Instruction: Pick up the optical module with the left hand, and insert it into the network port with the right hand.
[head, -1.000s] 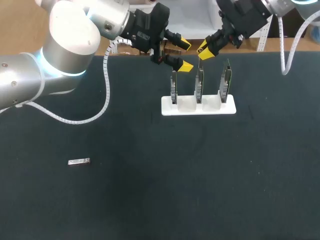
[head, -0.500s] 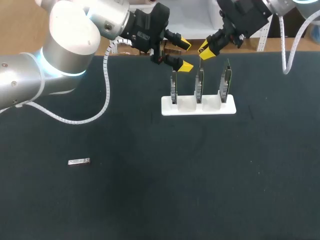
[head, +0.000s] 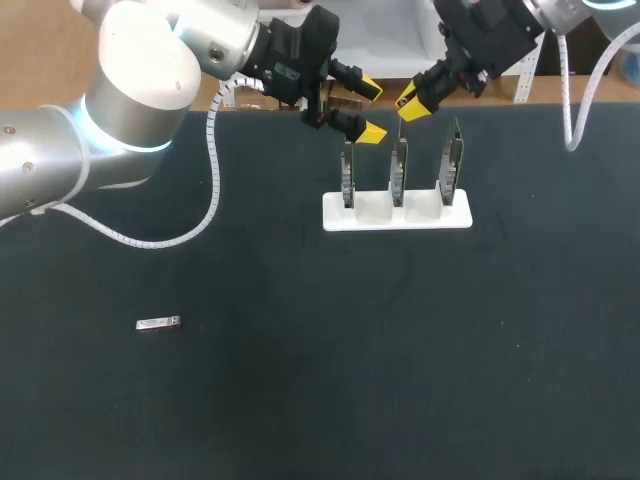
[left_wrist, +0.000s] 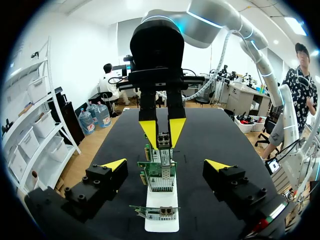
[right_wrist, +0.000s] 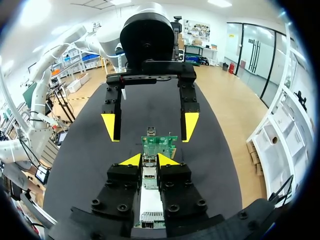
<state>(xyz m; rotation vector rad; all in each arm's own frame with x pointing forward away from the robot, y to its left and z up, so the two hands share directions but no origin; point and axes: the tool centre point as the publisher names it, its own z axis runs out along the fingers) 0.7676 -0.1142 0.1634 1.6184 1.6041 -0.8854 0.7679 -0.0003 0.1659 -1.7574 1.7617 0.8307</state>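
A white rack (head: 397, 213) at the back of the table holds three upright network cards (head: 398, 168). My right gripper (head: 411, 100) hovers just above the middle card and is shut on a small metal optical module (right_wrist: 149, 176), which the left wrist view also shows between its yellow tips (left_wrist: 163, 140). Over the left card, facing it, my left gripper (head: 370, 110) stands open and holds nothing. In the left wrist view the cards (left_wrist: 160, 172) stand ahead of the left gripper (left_wrist: 166, 165). A second optical module (head: 158, 323) lies flat on the mat far to the left.
The black mat (head: 330, 380) covers the table. The rack's white base (left_wrist: 162, 226) runs out ahead of my left gripper's fingers, in line with the right gripper. The table's back edge is just behind both grippers.
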